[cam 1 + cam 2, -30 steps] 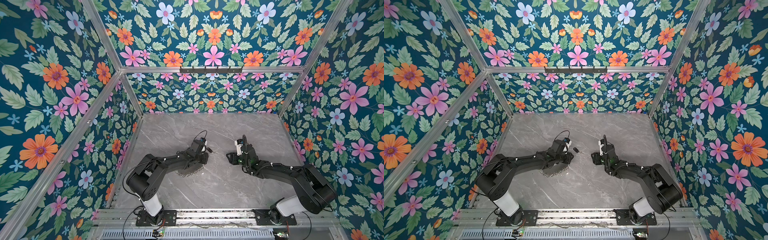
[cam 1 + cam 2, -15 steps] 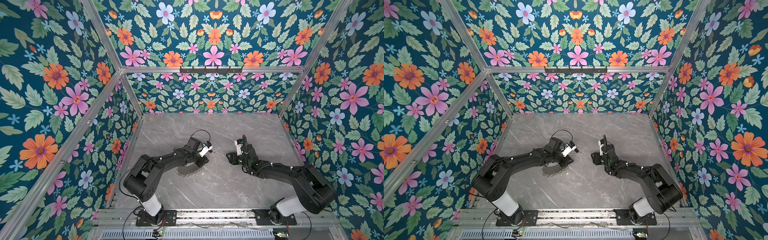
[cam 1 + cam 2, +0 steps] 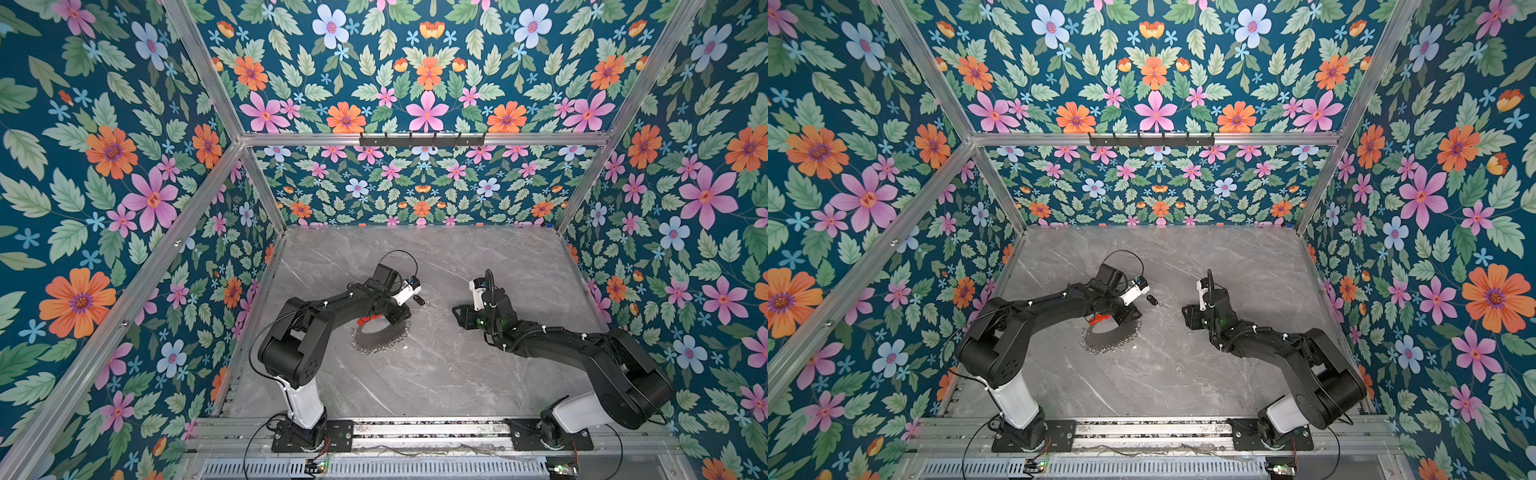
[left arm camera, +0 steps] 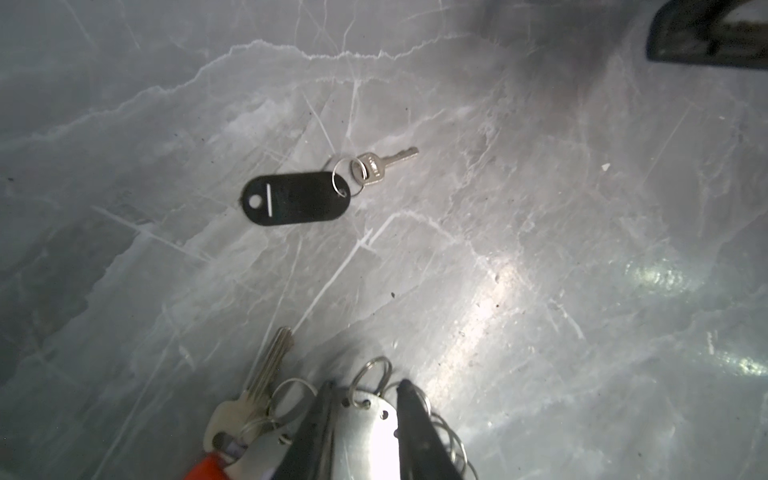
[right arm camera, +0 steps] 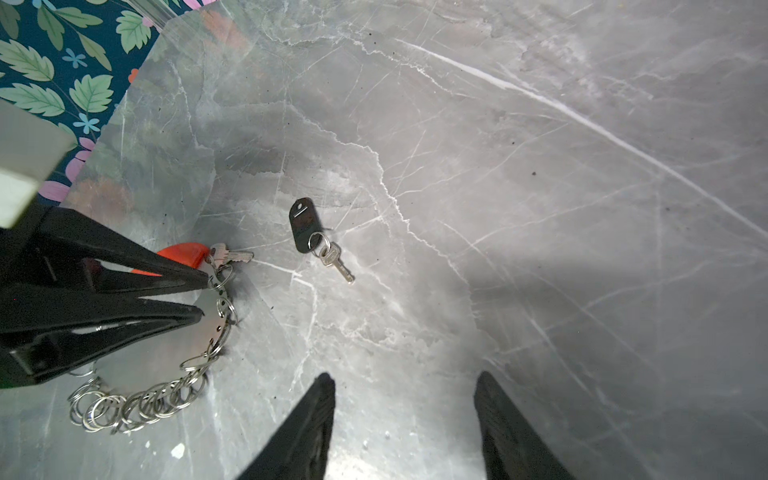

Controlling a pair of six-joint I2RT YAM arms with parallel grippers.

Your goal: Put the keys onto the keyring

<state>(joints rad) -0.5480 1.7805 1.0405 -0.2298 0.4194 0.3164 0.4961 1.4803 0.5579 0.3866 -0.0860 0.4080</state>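
The black tag (image 4: 297,203) is lying flat on the grey marble table (image 4: 540,257), touching neither gripper; its tiny ring (image 4: 343,183) is linking it to a small metal key (image 4: 384,164) that is lying just beside it. In both top views the tag is showing as a dark speck between the two arms, nearer the left one.

The keyring (image 5: 166,353) is sitting near the tag but apart from it, resting on the table. Its small silver rings (image 5: 137,403) are fanning out along its edge; its red section (image 5: 185,253) is lying at the end farthest from the tag, and a second key (image 5: 232,254) is lying beside that red part.

The left gripper (image 4: 366,395) is part open over the keyring, its two black fingers (image 4: 415,428) standing apart above the shiny metal.

The right gripper (image 5: 405,376) is hovering low over the bare table, well apart from the keyring; its fingers (image 5: 307,428) are standing spread, with nothing between them but the marble, and they are pointing towards the black tag.
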